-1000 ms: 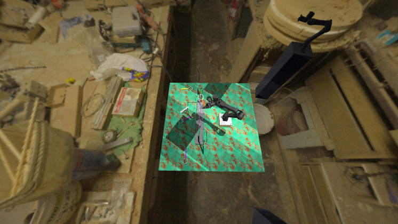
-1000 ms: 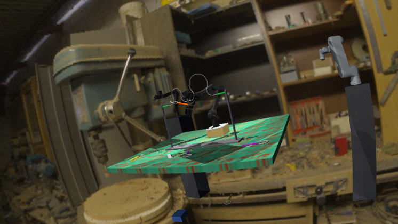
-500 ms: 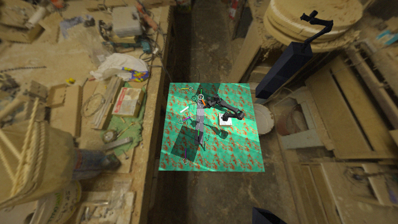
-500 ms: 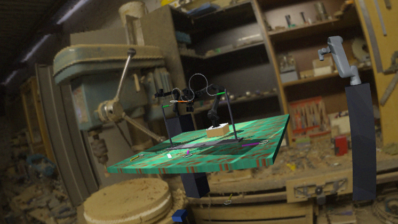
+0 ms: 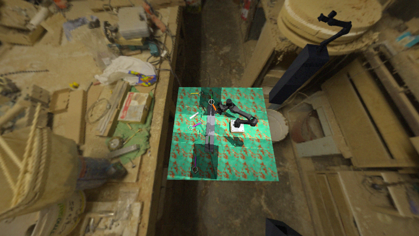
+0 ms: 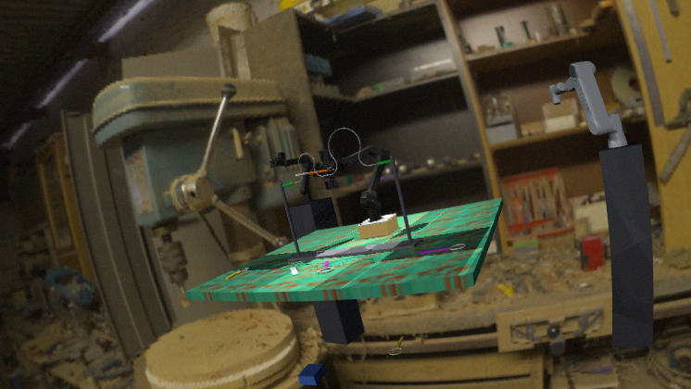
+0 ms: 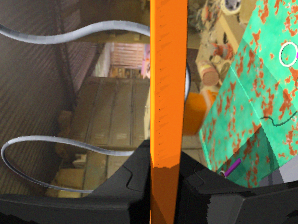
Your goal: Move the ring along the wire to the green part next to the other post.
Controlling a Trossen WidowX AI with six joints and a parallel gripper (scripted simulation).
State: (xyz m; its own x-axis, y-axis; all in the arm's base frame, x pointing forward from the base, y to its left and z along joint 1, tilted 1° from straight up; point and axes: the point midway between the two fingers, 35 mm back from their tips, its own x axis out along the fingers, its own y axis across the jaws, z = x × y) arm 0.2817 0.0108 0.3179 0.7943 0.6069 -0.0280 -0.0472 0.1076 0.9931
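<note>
The ring with the orange handle is up on the wire, a little way in from the far post's green part. My gripper is shut on the handle's lower end. The thin grey wire curves in loops to the left of the handle in the wrist view. The other green part sits at the top of the right post. Whether the ring touches the wire is too small to tell.
Several loose rings lie on the green table: a yellow-handled one, a magenta one, a purple one. A white piece lies nearby. The robot's base block stands beside the wire's grey base.
</note>
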